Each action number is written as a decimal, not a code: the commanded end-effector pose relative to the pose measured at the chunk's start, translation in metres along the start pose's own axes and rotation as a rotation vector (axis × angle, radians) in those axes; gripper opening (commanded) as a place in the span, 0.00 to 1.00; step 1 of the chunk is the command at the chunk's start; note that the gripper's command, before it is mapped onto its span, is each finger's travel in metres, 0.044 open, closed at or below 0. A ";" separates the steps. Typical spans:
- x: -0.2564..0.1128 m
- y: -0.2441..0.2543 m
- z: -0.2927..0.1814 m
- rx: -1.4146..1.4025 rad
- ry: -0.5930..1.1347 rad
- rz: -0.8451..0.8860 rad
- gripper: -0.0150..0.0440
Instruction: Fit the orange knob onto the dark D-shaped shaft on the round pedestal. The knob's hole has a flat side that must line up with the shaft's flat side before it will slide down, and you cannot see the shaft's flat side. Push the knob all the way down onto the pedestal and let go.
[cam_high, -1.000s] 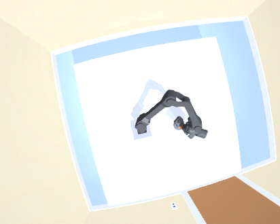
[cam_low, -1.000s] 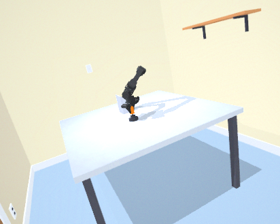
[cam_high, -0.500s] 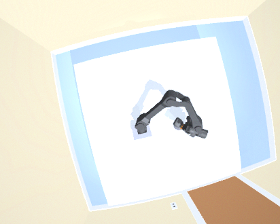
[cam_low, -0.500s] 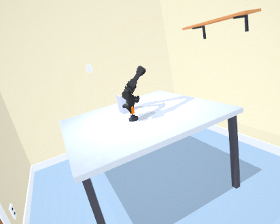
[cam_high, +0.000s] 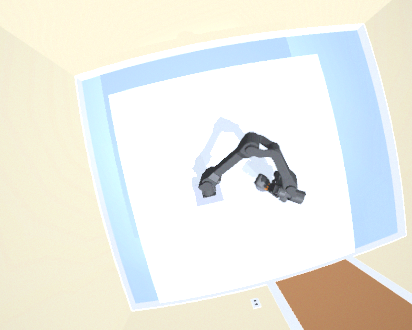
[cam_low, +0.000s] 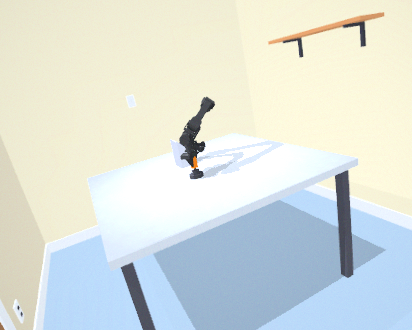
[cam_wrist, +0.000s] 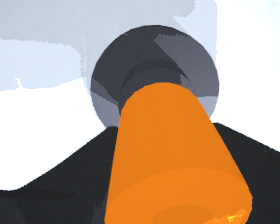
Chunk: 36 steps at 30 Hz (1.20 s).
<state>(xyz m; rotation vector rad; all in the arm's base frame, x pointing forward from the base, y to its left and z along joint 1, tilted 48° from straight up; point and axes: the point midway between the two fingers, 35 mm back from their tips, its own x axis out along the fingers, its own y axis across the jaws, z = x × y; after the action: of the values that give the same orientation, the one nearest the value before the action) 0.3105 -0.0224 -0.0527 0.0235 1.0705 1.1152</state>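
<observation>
The orange knob is held between the fingers of my gripper, which is shut on it. The dark round pedestal stands on the table under the knob. In the exterior view the knob is upright above the pedestal, with a short dark gap between its lower end and the base. In the wrist view the knob's far end overlaps the pedestal's near middle and hides the shaft. I cannot tell whether the shaft's tip is inside the hole.
The white table carries the arm, whose base is left of the pedestal in the top view. The arm's links arch behind the pedestal there. A wall shelf is far off at the upper right in the exterior view.
</observation>
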 end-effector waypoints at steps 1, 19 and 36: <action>0.000 0.000 0.001 -0.005 -0.005 -0.002 0.25; 0.000 0.000 0.001 0.033 -0.005 -0.002 0.25; 0.000 0.000 0.001 -0.027 -0.005 -0.002 0.25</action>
<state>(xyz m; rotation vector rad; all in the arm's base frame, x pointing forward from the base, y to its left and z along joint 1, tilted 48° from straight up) 0.3106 -0.0222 -0.0530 0.0077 1.0606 1.1243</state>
